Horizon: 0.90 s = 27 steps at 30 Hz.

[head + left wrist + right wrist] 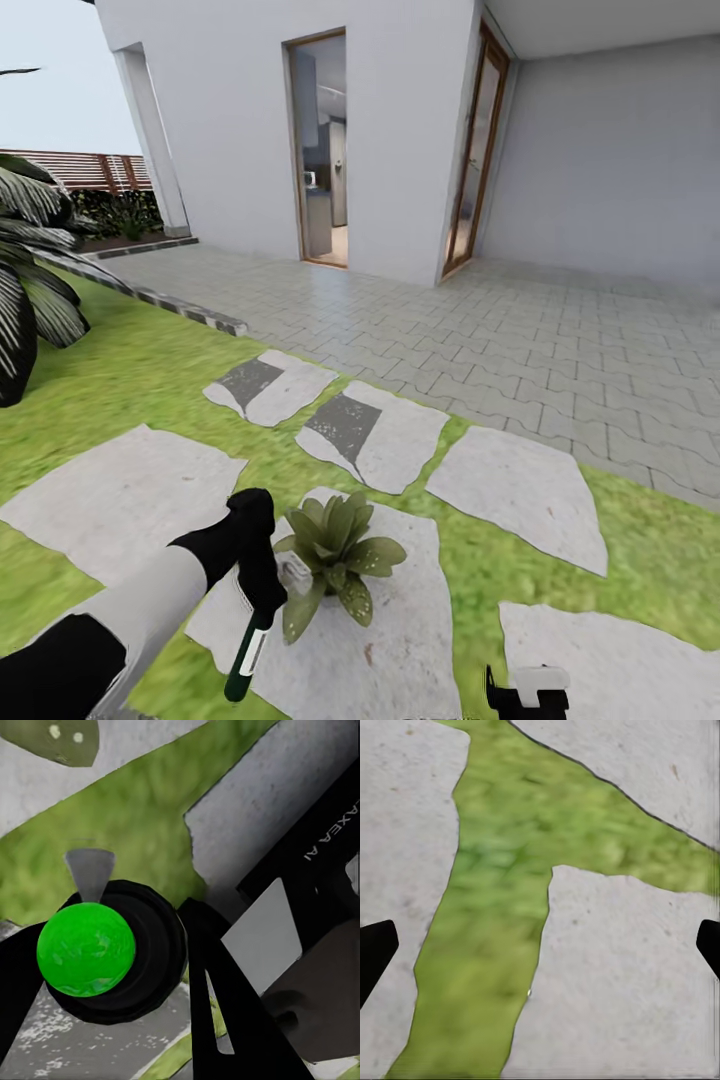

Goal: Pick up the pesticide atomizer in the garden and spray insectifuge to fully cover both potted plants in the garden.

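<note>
A white house wall (400, 120) with an open doorway (322, 150) is seen behind grey paving (560, 340). Nearer, the lawn (150, 380) is crossed by pale stepping stones (120, 495). One potted plant (335, 560), a low rosette of broad pointed green leaves, is set on a stone. The left arm (130, 620) is stretched forward and low, ending at the left gripper (262, 590), which is clamped on the pesticide atomizer (248, 655). The slim dark green bottle with a white label band is held tilted, base down toward the robot, its whitish trigger head just beside the leaves. The right gripper (540, 945) is held spread over stone and grass.
</note>
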Available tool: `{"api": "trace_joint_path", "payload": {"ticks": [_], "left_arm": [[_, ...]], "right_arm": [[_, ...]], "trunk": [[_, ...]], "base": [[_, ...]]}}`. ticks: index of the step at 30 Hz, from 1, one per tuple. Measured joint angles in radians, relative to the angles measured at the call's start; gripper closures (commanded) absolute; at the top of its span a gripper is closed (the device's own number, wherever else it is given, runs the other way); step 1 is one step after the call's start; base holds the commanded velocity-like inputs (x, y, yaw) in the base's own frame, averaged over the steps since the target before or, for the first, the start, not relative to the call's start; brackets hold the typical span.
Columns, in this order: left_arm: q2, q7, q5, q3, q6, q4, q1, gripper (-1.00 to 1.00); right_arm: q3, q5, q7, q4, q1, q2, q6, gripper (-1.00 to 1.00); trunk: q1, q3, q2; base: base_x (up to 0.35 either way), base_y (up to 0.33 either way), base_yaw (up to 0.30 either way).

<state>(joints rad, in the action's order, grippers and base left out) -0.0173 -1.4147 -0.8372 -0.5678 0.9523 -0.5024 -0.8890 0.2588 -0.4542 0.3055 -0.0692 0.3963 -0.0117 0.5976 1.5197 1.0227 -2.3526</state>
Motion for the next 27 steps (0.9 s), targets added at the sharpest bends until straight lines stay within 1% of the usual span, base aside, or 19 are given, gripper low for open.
{"api": "trace_joint_path", "payload": {"ticks": [2, 3, 6, 7, 11, 18, 23, 27], "left_arm": [[0.005, -0.001, 0.001, 0.000, 0.001, -0.001, -0.011, 1.00], [0.009, -0.008, 0.001, -0.001, 0.001, -0.001, -0.035, 1.00], [0.006, -0.074, -0.002, -0.003, 0.002, 0.000, -0.077, 1.00], [0.005, -0.088, -0.004, -0.004, 0.001, 0.000, -0.082, 1.00], [0.001, -0.106, -0.009, -0.009, -0.005, 0.005, -0.080, 1.00], [0.009, -0.104, -0.012, -0.014, -0.011, 0.015, -0.072, 1.00], [0.009, -0.105, -0.010, -0.014, -0.008, 0.016, -0.072, 1.00], [0.009, -0.104, -0.010, -0.011, -0.009, 0.016, -0.069, 1.00]], "right_arm": [[0.000, 0.000, 0.000, 0.000, 0.000, 0.001, 0.000, -1.00], [0.000, 0.000, 0.000, 0.000, 0.000, 0.001, 0.000, -1.00], [0.000, 0.000, 0.000, 0.000, 0.000, 0.001, 0.000, -1.00], [0.000, 0.000, 0.000, -0.001, 0.000, 0.001, 0.000, -1.00], [0.000, -0.001, 0.000, -0.001, 0.000, 0.000, 0.000, -1.00], [0.000, -0.001, 0.000, -0.001, 0.000, -0.001, 0.000, -1.00], [0.000, -0.001, -0.001, -0.001, 0.000, -0.001, 0.000, -1.00], [0.000, -0.001, 0.000, 0.000, 0.000, 0.000, 0.001, -1.00]], "trunk": [[0.000, 0.000, 0.000], [0.000, 0.000, 0.000], [0.000, 0.000, 0.000], [0.000, 0.000, 0.000], [0.000, 0.000, 0.000], [0.000, 0.000, 0.000], [0.000, 0.000, 0.000], [0.000, 0.000, 0.000]], "base": [[0.000, 0.000, -0.100], [0.000, 0.000, -0.030], [0.000, 0.000, -0.012], [0.000, 0.000, -0.004], [-0.047, 0.048, -0.001], [-0.179, 0.221, 0.000], [-0.023, 0.276, 0.000], [-0.002, 0.063, 0.000]]}}
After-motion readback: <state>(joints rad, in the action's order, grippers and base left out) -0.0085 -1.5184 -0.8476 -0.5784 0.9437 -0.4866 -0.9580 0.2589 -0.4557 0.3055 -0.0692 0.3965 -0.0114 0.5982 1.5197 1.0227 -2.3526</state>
